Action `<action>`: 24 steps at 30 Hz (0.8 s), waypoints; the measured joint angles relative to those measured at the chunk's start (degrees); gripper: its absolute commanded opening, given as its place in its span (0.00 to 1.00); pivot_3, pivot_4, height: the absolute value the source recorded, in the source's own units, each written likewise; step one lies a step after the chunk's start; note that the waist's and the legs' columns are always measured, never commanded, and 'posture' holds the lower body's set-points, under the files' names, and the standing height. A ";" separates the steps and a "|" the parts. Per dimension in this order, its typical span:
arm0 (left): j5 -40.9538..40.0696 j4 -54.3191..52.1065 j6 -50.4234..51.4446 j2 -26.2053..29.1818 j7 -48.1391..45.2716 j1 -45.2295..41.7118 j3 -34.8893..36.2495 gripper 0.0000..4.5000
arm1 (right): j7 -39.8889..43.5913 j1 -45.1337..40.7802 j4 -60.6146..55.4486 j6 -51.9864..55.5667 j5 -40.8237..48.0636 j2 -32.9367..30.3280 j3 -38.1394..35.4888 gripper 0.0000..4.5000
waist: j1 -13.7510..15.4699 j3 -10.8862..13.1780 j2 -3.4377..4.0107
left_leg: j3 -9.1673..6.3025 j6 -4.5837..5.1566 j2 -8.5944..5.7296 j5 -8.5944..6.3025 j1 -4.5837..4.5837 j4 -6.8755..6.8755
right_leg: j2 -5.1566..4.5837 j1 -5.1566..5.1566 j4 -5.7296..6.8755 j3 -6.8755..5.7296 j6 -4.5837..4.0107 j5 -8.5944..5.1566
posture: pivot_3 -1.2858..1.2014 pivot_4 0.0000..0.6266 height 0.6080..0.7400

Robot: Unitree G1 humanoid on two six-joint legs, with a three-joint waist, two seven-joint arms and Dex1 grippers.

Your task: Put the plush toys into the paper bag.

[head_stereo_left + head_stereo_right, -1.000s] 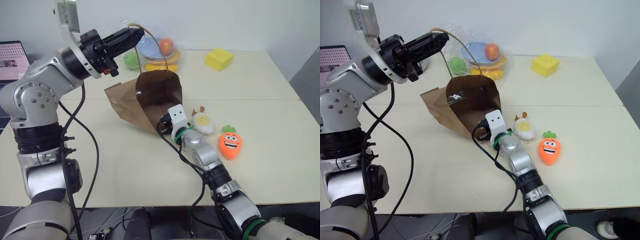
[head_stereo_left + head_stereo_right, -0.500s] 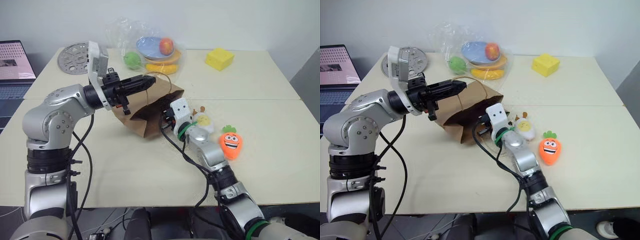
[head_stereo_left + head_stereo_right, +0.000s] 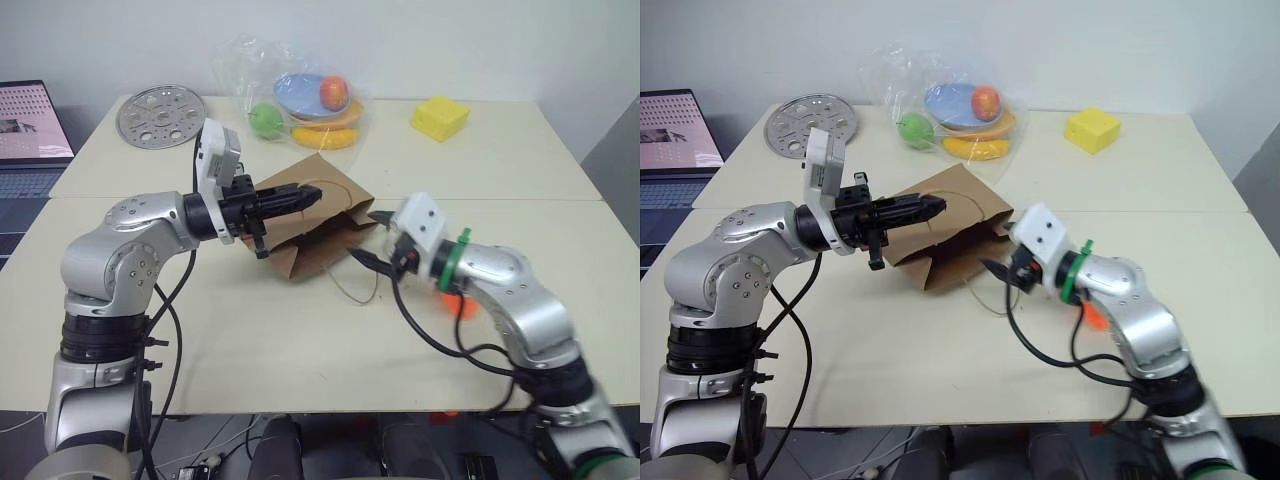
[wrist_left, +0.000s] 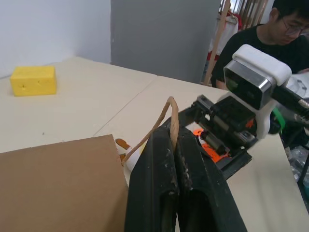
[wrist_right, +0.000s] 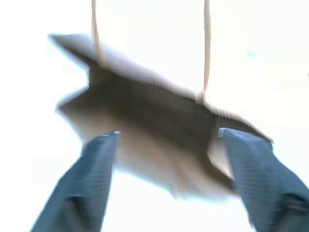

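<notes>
Your one paper bag (image 3: pixel 318 228) lay on its side near the middle of the worktop (image 3: pixel 250 330), its mouth turned toward the right arm. It had two twine handles: one handle (image 4: pixel 159 123) was pinched between the closed fingers of your left gripper (image 3: pixel 300 197), which reached level over the bag from the left; the other handle (image 3: pixel 352 285) trailed loose on the worktop in front of the mouth.

Your right gripper (image 3: pixel 372 238) sat just off the bag's mouth with its two fingers (image 5: pixel 94 179) spread wide and nothing between them. From the right wrist camera the bag's dark opening showed straight ahead between those fingers.

Of the two plush toys, you could make out only a patch of the orange carrot (image 3: pixel 462 303) behind the right forearm, on the worktop to the right of the bag and apart from it. A sliver of white with a brown stub (image 4: pixel 126 153) peeked past the bag's edge in the left wrist view, beside the fingers; whether that was the egg toy I cannot tell.

At the back stood one clear bag of fruit (image 3: pixel 300 100), one yellow block (image 3: pixel 438 117) and one round metal disc (image 3: pixel 160 103). One laptop (image 3: pixel 35 125) sat at the far left. One person in black (image 4: pixel 270 34) sat beyond the worktop.
</notes>
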 measured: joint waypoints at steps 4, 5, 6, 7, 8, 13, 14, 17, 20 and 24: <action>2.72 0.50 -2.00 0.95 -1.01 1.86 -0.90 0.00 | -1.32 1.01 6.68 -7.31 -7.53 -3.84 2.90 0.85 | -0.17 0.01 -0.02 | 0.09 0.00 0.02 0.00 -0.04 0.02 | 0.01 -0.02 -0.07 0.07 -0.03 0.02 | 0.52 0.24 1.00; 2.57 0.49 -1.92 0.82 -0.91 1.84 -0.83 0.00 | -1.56 0.99 8.50 -9.21 -9.53 -4.46 4.05 0.85 | -0.13 0.01 -0.02 | 0.10 0.00 0.01 0.00 -0.08 0.03 | 0.00 -0.02 -0.15 0.09 -0.01 0.01 | 0.52 0.24 1.00; 2.38 0.47 -1.83 0.49 -0.78 1.74 -0.71 0.00 | -1.81 1.01 10.86 -11.19 -11.82 -4.90 5.29 0.85 | -0.11 0.01 -0.02 | 0.11 0.00 0.00 0.00 -0.12 0.07 | -0.01 -0.02 -0.19 0.10 -0.01 0.01 | 0.52 0.24 1.00; 2.20 0.42 -1.71 0.24 -0.64 1.70 -0.66 0.00 | -2.02 0.98 12.80 -12.73 -13.44 -4.91 6.21 0.85 | -0.09 0.01 -0.02 | 0.11 0.00 -0.01 0.00 -0.15 0.08 | -0.02 -0.03 -0.21 0.10 -0.02 0.03 | 0.52 0.24 1.00; 1.86 0.30 -1.54 -0.01 -0.33 1.65 -0.62 0.00 | -2.43 0.95 14.52 -13.98 -14.66 -4.68 6.91 0.85 | -0.07 0.01 -0.03 | 0.11 0.00 -0.02 0.00 -0.16 0.08 | -0.03 -0.03 -0.21 0.10 -0.04 0.04 | 0.52 0.24 1.00; -0.92 -0.25 0.90 -0.19 1.49 -0.23 0.67 0.00 | -4.37 -1.34 20.59 -17.82 -18.84 -2.61 7.25 0.48 | -0.07 0.02 -0.03 | 0.04 0.00 -0.01 0.00 -0.16 0.08 | -0.03 -0.03 -0.17 0.05 -0.14 0.12 | 0.52 0.24 1.00; -1.40 -0.31 1.14 -0.19 1.61 -0.49 1.05 0.00 | -4.48 -1.47 20.89 -18.11 -19.27 -2.51 7.18 0.39 | -0.05 0.02 -0.04 | 0.03 0.00 -0.01 0.00 -0.16 0.07 | -0.03 -0.03 -0.17 0.03 -0.14 0.12 | 0.52 0.24 1.00; -2.94 -0.47 2.45 -0.16 2.50 -0.97 2.50 0.00 | -4.86 -1.46 21.52 -18.96 -19.60 -1.87 6.91 0.15 | -0.04 0.02 -0.03 | 0.02 0.00 -0.01 0.00 -0.16 0.07 | -0.03 -0.02 -0.16 0.02 -0.14 0.13 | 0.52 0.24 1.00; -4.37 -0.54 3.87 0.05 2.68 -0.97 3.21 0.00 | -4.61 -1.44 21.63 -19.99 -19.57 -1.90 6.66 0.00 | -0.04 0.02 -0.03 | 0.02 0.00 -0.02 0.00 -0.16 0.08 | -0.03 -0.02 -0.16 0.02 -0.14 0.13 | 0.52 0.24 1.00; -6.47 -1.22 5.80 0.83 2.42 -0.81 4.11 0.00 | 3.55 0.14 16.40 -18.38 -14.46 -6.39 4.68 0.00 | 0.03 0.04 0.00 | 0.00 0.00 -0.02 0.00 -0.19 0.06 | -0.04 -0.02 -0.16 0.00 -0.13 0.13 | 0.52 0.24 1.00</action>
